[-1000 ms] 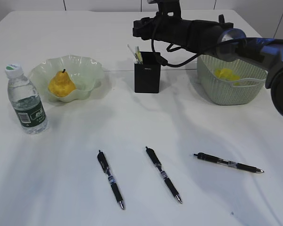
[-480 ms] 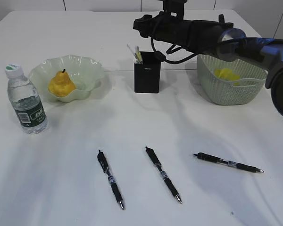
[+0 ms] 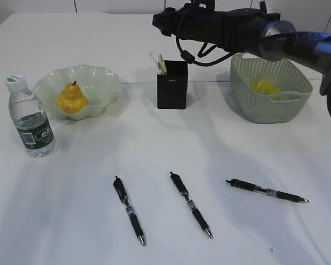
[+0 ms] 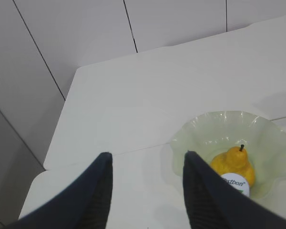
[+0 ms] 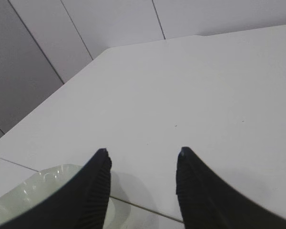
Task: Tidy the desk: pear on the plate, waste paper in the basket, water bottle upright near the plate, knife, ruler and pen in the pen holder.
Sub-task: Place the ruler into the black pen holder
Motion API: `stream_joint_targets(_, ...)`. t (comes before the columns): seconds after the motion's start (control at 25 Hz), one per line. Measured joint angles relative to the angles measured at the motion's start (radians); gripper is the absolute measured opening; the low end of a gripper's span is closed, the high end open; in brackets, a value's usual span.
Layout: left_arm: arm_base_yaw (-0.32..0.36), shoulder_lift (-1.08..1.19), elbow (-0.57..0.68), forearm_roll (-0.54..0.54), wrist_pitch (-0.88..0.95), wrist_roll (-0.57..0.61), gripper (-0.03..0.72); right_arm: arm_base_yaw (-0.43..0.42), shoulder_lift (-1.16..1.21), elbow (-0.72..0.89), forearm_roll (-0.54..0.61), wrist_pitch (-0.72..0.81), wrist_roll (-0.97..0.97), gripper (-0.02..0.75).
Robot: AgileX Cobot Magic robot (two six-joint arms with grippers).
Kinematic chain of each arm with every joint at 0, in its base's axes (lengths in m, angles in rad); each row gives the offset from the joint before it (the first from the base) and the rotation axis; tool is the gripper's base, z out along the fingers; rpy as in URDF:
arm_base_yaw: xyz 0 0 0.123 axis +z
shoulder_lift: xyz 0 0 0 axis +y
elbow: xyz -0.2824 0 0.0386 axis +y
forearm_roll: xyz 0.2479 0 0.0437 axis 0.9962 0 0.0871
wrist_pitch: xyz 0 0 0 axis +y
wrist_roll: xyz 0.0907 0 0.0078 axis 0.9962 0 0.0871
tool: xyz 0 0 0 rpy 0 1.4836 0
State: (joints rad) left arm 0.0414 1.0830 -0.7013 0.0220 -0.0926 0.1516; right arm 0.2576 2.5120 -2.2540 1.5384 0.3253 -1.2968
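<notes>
The pear [image 3: 71, 98] sits in the wavy green plate [image 3: 102, 77] at the upper left of the outside picture, so that job looks done. The water bottle [image 3: 31, 118] stands up straight just beside the plate, at the left edge, which is where it should be. The yellow paper scraps [image 3: 266, 87] lie inside the basket [image 3: 270, 107] at the upper right, so the trash looks put away too. The black pen holder [image 3: 172, 85] stands in the upper middle, between the plate and the basket, and a few thin things poke out of its top; I cannot tell which they are. Three pens lie flat on the desk [image 3: 88, 210] in the lower half: one pen [image 3: 129, 210] on the left, one pen [image 3: 191, 205] in the middle and one pen [image 3: 266, 191] on the right, well apart from the holder. They probably are what is left to tidy. The right gripper [image 5: 142, 160] is up high at the top of the outside picture, above the pen holder and over bare table beyond it, with a bit of the plate at the lower left of its own picture. Its jaws are spread apart with nothing between them. The left gripper [image 4: 148, 162] is also spread apart and holding nothing, and its picture looks down on the plate and pear at the lower right.
</notes>
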Motion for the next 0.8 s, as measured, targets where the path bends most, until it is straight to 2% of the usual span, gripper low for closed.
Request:
stream_joint_targets(0.12, 0.000, 0.000, 0.000, 0.000, 0.000, 0.000, 0.341, 0.000, -0.029, 0.019, -0.106, 0.018, 0.078, 0.339)
stream_joint_targets(0.48, 0.000, 0.000, 0.000, 0.000, -0.001, 0.000, 0.341, -0.010, -0.088, 0.119, -0.290, 0.080, 0.194, 0.339)
stream_joint_targets(0.8, 0.000, 0.000, 0.000, 0.000, -0.002, 0.000, 0.341, -0.035, -0.146, 0.151, -0.622, 0.198, 0.453, 0.339)
